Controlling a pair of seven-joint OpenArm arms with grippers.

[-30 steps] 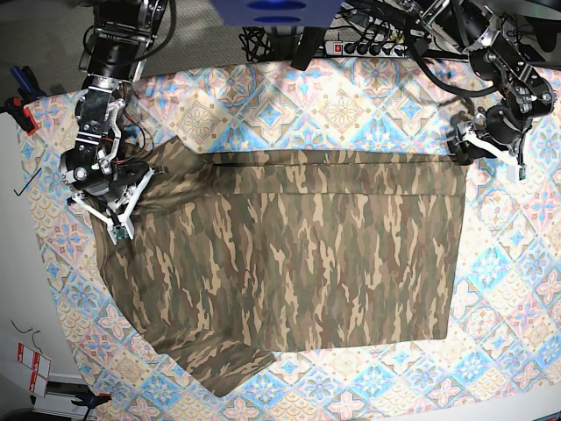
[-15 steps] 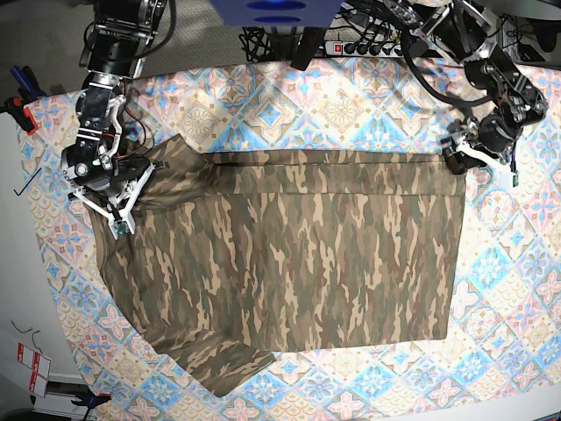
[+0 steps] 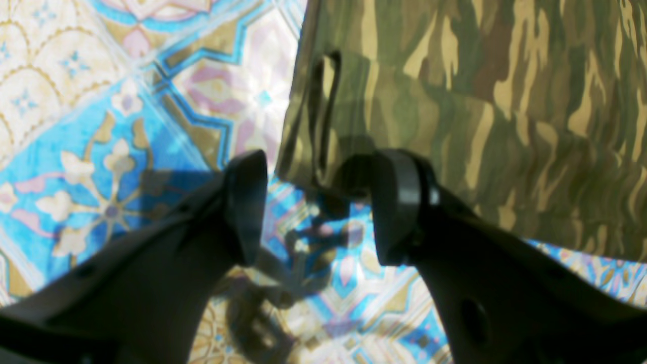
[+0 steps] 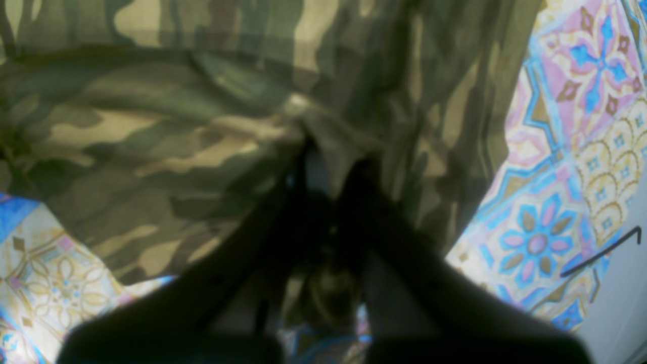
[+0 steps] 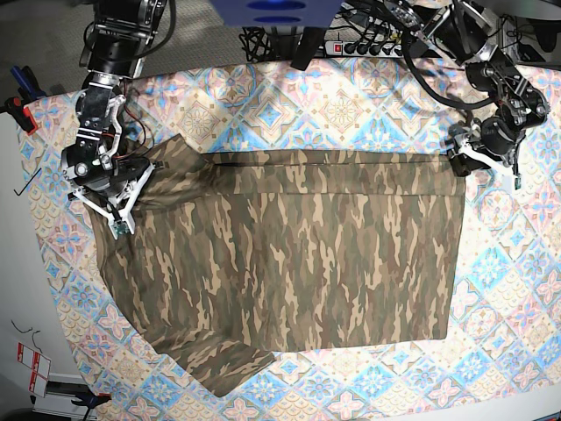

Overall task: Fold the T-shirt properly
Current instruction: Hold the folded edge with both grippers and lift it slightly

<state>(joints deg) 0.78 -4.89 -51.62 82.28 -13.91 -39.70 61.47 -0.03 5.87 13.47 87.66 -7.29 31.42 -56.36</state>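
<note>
The camouflage T-shirt (image 5: 289, 263) lies spread flat on the patterned cloth, one sleeve at the bottom left. My right gripper (image 5: 130, 181) is at the shirt's upper left. In the right wrist view it (image 4: 328, 167) is shut on a bunched fold of the T-shirt (image 4: 151, 141). My left gripper (image 5: 459, 160) is at the shirt's upper right corner. In the left wrist view it (image 3: 316, 207) stands open, low over the cloth. The T-shirt's (image 3: 480, 101) hemmed corner lies between the fingertips (image 3: 397, 202), close to the right one and apart from the left one.
A pastel tile-patterned cloth (image 5: 351, 105) covers the table. A black hex key (image 5: 26, 180) lies on the white table edge at the left, also in the right wrist view (image 4: 601, 250). A power strip (image 5: 368, 46) and cables sit at the back. Clamps (image 5: 22, 105) hold the cloth's left edge.
My left gripper has moved in to the shirt's upper right corner and its jaws have narrowed a little. The right gripper has stayed almost in place with the fold.
</note>
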